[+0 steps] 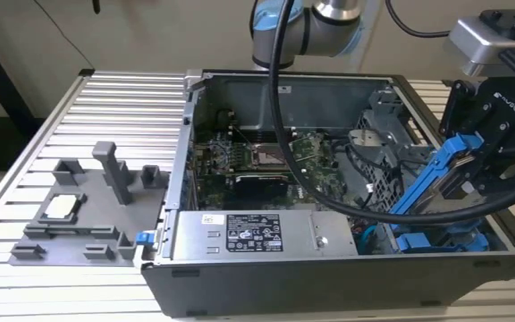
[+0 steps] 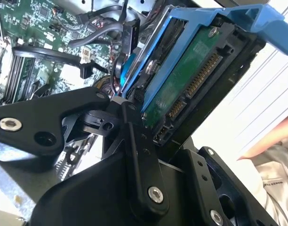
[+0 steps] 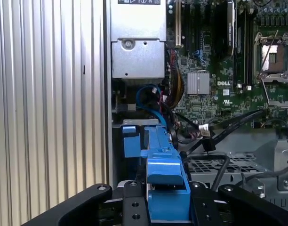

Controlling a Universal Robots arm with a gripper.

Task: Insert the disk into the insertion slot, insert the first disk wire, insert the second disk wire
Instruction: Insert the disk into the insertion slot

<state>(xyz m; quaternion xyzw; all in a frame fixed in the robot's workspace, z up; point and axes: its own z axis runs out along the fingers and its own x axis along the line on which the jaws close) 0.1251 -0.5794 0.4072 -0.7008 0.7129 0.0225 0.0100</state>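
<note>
The disk [image 1: 429,180], a grey drive clipped in a bright blue carrier, hangs tilted over the open computer case at the exterior view's right. My black gripper [image 1: 474,168] is shut on its upper end. The second wrist view shows the disk's green circuit-board side and connectors [image 2: 191,80] between my fingers [image 2: 132,127]. In the first wrist view the blue carrier [image 3: 163,160] runs away from my gripper [image 3: 165,205] toward the case. The insertion slot [image 1: 436,243] is the drive cage with blue carrier ends, just below the disk's lower end; the disk is outside it.
The case holds a grey power-supply box [image 1: 249,235], the green motherboard [image 1: 257,161], a perforated bracket [image 1: 385,176] and thick black cables [image 1: 329,194] near the disk. A grey fixture [image 1: 88,208] stands on the ribbed table at the exterior view's left. A person's arm [image 2: 268,143] is at the second wrist view's right edge.
</note>
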